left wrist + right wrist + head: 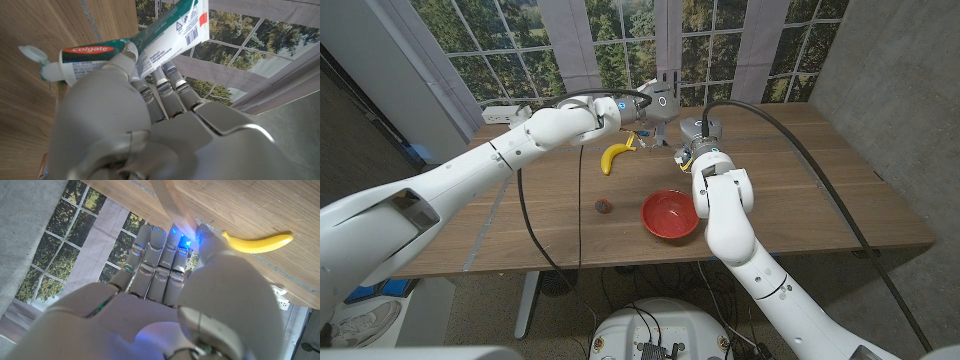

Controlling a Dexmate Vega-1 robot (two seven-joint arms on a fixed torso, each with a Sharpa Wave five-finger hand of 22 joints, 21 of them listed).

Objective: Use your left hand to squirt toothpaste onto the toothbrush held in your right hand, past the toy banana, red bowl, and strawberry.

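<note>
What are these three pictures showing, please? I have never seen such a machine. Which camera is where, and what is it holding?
This is a robot with two white arms at a wooden table. The head view looks down from above; the other two cameras sit on the wrists. The left robot hand holds a Colgate toothpaste tube. The right robot hand is curled around a blurred, pale handle, probably the toothbrush. On the table lie a toy banana, a red bowl and a small dark strawberry.

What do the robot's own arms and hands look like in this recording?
Both arms are glossy white rounded shells with dark seams at the joints and black cables looping alongside. The left hand and right hand are silver-grey, with segmented metallic fingers. Blue lights glow on the right hand's fingertips.
</note>
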